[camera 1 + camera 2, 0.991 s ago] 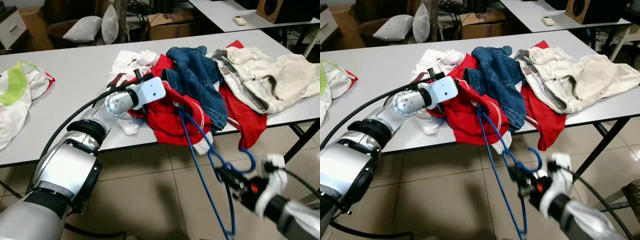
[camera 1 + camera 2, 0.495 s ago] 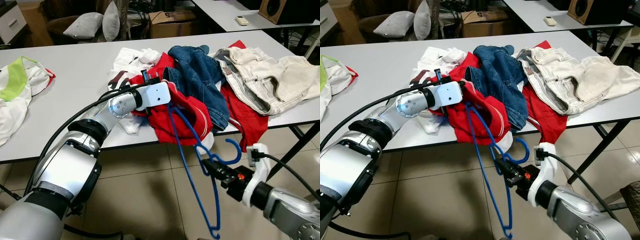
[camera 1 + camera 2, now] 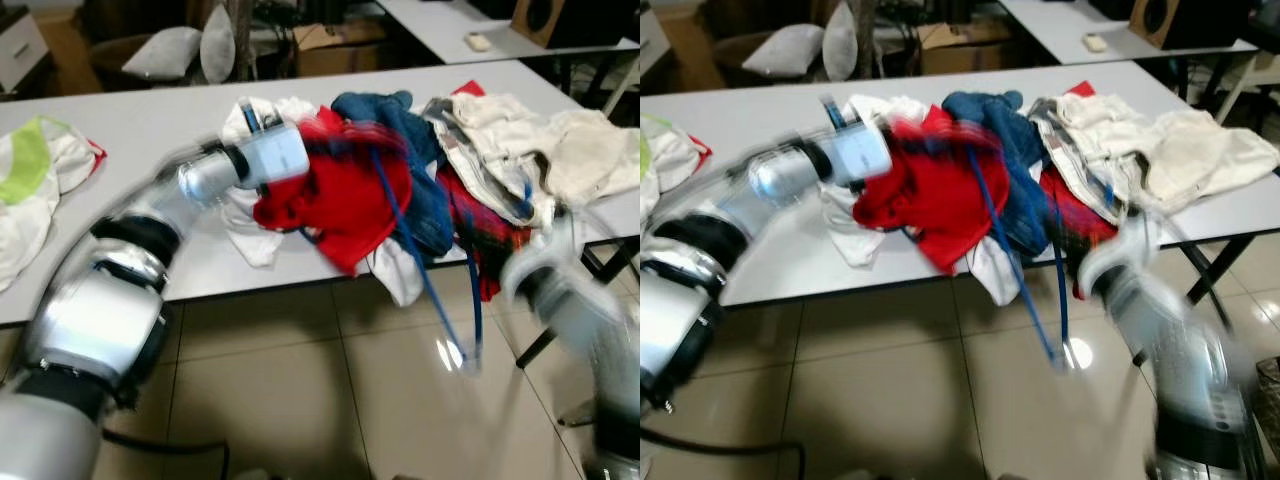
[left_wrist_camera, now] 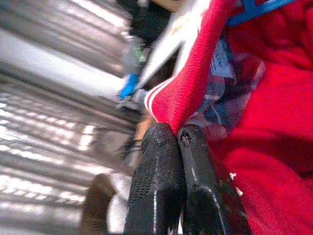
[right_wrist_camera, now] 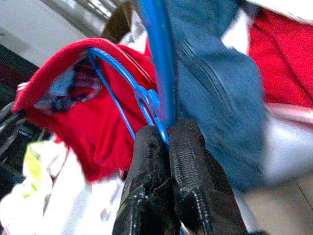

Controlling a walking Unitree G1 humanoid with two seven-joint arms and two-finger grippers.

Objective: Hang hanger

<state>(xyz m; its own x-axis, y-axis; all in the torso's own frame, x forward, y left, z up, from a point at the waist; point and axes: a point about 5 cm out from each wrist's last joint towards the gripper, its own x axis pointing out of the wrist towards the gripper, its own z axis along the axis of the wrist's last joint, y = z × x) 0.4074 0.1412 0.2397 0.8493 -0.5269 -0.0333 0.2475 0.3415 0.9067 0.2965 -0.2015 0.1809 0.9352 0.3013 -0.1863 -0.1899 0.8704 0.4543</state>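
Your left gripper (image 4: 177, 134) is clamped on the ribbed collar edge of the red garment (image 3: 350, 195); in the left wrist view the two black fingers (image 4: 156, 181) press together with the red knit, striped in white, pinched between their tips. In the head views that arm reaches over the grey table (image 3: 150, 140) and holds the red garment lifted just above the pile of clothes, though the frame is smeared with motion blur.

Your right gripper (image 5: 166, 134) is closed on the blue hanger (image 3: 425, 270). In the right wrist view the fingers meet around the thin blue wire where its strands join, and one blue arm of the hanger runs into the neck opening of the red garment. In the head views the hanger slants from the red garment down past the table edge to a point above the tiled floor (image 3: 300, 400), with your right arm a blur just beside it.

Inside the red collar you can see a small label patch (image 4: 221, 58), but any writing on it is too blurred to read. No other text can be made out.

Behind the red garment lie blue jeans (image 3: 400, 140) and cream trousers (image 3: 540, 150), touching one another in the pile. A white and green garment (image 3: 35, 170) sits well apart at the table's left end. Two grey cushions (image 3: 185, 50) rest beyond the table.
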